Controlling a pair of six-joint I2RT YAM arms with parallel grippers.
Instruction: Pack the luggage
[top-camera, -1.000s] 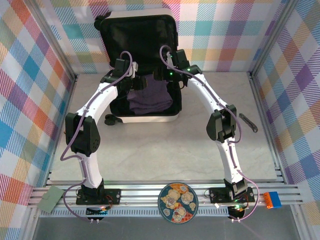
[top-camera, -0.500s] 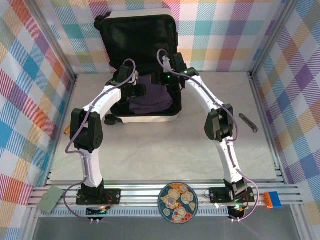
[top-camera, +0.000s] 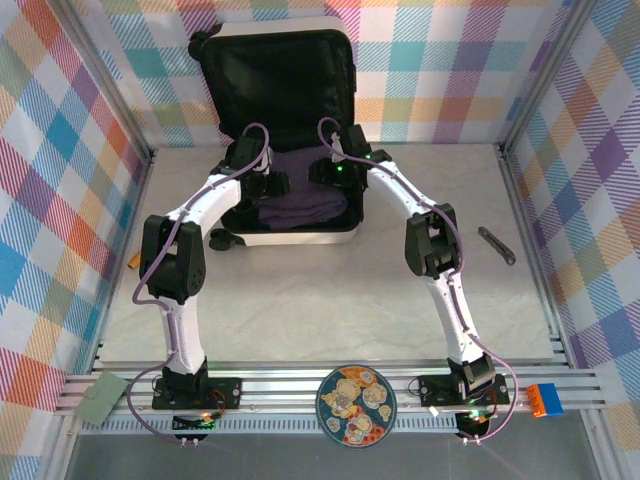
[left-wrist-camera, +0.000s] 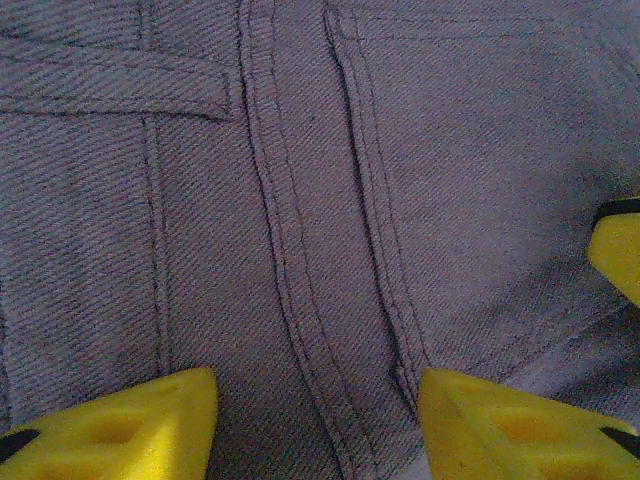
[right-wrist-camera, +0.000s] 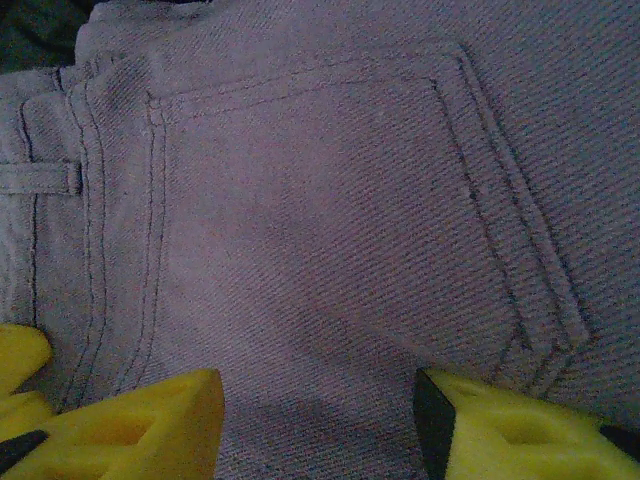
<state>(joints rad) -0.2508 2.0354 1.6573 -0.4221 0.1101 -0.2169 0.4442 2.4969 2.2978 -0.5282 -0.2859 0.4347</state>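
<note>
The luggage (top-camera: 290, 237), a white hard-shell suitcase, lies open at the back of the table with its black-lined lid (top-camera: 285, 85) standing up. A folded purple-grey denim garment (top-camera: 300, 203) lies in its base. My left gripper (top-camera: 268, 184) hangs over the garment's left part and my right gripper (top-camera: 330, 172) over its right part. Up close, the left gripper (left-wrist-camera: 317, 400) has its yellow fingers apart just above flat seamed fabric (left-wrist-camera: 300, 200). The right gripper (right-wrist-camera: 318, 400) is also open, just above a back pocket (right-wrist-camera: 320, 200). Nothing is pinched between either pair of fingers.
A dark tool (top-camera: 497, 245) lies on the table at the right. On the front rail sit a patterned round plate (top-camera: 356, 405), a blue and orange block (top-camera: 547, 398) and a pale green card (top-camera: 100, 400). Plaid walls close the sides and back.
Both grippers have come down from in front of the lid onto the garment in the suitcase base. The right gripper's fingers have narrowed somewhat.
</note>
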